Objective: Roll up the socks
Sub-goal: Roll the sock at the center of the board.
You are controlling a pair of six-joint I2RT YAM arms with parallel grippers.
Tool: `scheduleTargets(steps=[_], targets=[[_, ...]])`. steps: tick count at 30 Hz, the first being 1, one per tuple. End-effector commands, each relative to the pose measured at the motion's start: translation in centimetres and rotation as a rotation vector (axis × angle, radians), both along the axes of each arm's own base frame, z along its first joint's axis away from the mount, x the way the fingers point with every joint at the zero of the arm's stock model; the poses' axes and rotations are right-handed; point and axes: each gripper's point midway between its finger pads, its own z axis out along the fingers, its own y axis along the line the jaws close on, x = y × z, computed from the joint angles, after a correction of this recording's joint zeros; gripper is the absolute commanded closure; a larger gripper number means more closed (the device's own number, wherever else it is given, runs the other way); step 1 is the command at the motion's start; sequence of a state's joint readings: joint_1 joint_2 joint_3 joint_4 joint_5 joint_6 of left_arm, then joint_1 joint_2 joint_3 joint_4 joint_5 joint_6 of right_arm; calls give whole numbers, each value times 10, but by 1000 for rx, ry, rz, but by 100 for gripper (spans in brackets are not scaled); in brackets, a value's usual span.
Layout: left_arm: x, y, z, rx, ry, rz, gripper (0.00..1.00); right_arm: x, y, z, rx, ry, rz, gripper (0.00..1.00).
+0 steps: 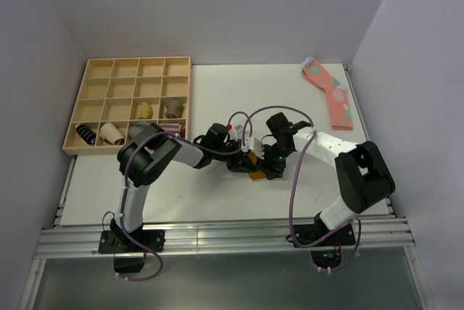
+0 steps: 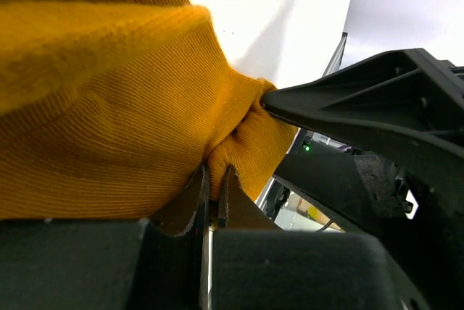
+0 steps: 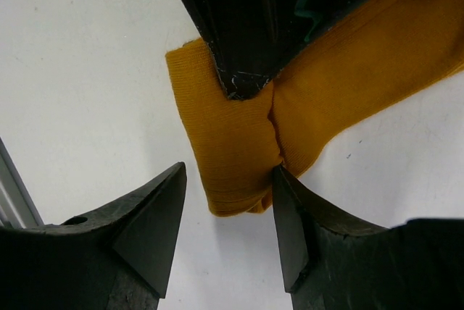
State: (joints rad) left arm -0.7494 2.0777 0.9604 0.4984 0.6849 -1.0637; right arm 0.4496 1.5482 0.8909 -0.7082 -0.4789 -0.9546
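You had the white table (image 1: 239,93) with a wooden compartment tray (image 1: 138,59) at its far left corner. Several of the tray's nearer compartments held rolled sock bundles (image 1: 109,133). Both arms reached in and met near the table's middle. A pink sock (image 1: 330,93) lay flat at the far right edge, well apart from the work.

Your left gripper (image 2: 214,183) was clenched on a fold of the mustard sock (image 2: 94,93), with the fabric bunched up against its pads. Your right gripper (image 3: 225,216) was closing, its jaws spread to either side of the sock's folded end. One finger (image 3: 290,223) touched the fabric edge and the other was clear of it.

The mustard sock lay on the table between the two grippers, near the middle. It was doubled over at a crease where the left gripper's tip pressed down.
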Motion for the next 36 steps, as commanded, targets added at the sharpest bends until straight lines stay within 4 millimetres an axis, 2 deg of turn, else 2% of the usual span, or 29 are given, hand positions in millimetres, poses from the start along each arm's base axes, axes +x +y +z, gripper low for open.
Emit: scheduleTargets(steps=[1, 7, 11, 12, 14, 17, 22, 23, 24, 30, 36], targets=[[-10, 29, -58, 192, 96, 30, 100, -2, 8, -6, 3, 10, 10, 43], [-10, 27, -59, 177, 104, 18, 100, 2, 12, -9, 1, 32, -11, 48], [-11, 26, -58, 155, 104, 7, 100, 4, 18, -7, 12, 63, -29, 67], [-12, 26, -58, 153, 105, 5, 100, 3, 17, -9, 7, 78, -34, 77], [-10, 26, -57, 152, 92, 8, 100, 4, 22, -6, 22, 96, -44, 86], [-6, 28, -58, 163, 68, 37, 97, 3, 22, -5, 18, 122, -54, 91], [8, 37, -50, 196, -11, 141, 82, 0, 17, -8, -13, 141, -78, 93], [17, 35, -41, 173, -51, 172, 78, -2, 15, -9, -21, 147, -80, 93], [14, 38, -42, 173, -52, 186, 78, -2, 16, -9, -22, 147, -80, 93], [30, 44, -24, 133, -133, 295, 73, -8, 12, -12, -41, 179, -97, 93], [37, 44, 1, 53, -219, 336, 70, -10, 8, -15, -62, 186, -112, 93]])
